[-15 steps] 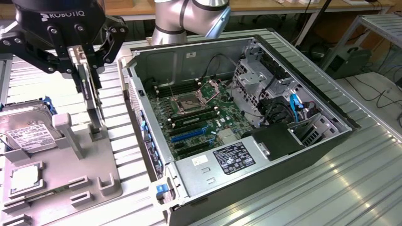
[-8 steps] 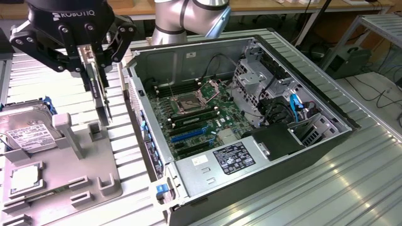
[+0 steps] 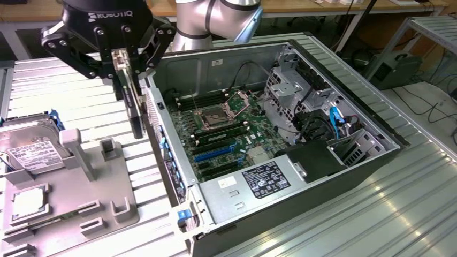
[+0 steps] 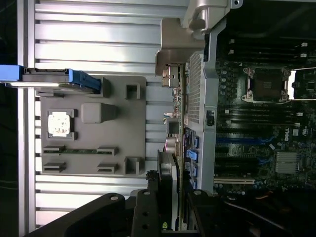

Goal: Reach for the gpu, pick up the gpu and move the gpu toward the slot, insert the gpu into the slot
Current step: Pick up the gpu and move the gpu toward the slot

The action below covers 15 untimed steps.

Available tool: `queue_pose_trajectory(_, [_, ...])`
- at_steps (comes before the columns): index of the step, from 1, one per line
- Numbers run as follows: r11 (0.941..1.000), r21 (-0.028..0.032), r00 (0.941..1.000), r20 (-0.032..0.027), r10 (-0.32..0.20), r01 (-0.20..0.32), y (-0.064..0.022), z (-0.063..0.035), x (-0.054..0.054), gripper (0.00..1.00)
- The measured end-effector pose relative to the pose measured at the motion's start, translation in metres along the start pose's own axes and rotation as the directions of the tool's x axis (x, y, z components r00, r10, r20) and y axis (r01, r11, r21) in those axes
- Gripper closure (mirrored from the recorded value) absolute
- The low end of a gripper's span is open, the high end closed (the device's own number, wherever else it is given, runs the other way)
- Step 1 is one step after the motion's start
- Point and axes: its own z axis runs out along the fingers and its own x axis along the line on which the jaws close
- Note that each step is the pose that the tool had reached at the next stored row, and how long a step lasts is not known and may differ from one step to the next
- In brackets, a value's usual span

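Note:
My gripper [image 3: 123,63] is shut on the gpu [image 3: 132,107], which hangs edge-on and upright in the air. The card is above the gap between the grey fixture and the open computer case, close to the case's near wall. In the wrist view the gpu [image 4: 174,123] runs away from my gripper [image 4: 170,210], its silver bracket at the far end beside the case wall. The slot [image 3: 214,154] is a blue socket on the green motherboard inside the case, to the exterior view's right of the card. The wrist view shows the slot [image 4: 239,140] past the case wall.
The open computer case [image 3: 207,69] holds the motherboard, a processor socket [image 3: 214,118], black memory sockets, cables and a drive cage [image 3: 286,91]. A grey fixture [image 3: 71,198] on the slatted table carries a hard drive [image 3: 29,144] and a processor chip [image 3: 29,203].

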Motion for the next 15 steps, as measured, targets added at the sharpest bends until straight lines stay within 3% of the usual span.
queue_pose_trajectory(15, [0.9999,0.0001,0.9999,0.0001,0.01,-0.01,-0.0019,0.0009,-0.051,0.73])
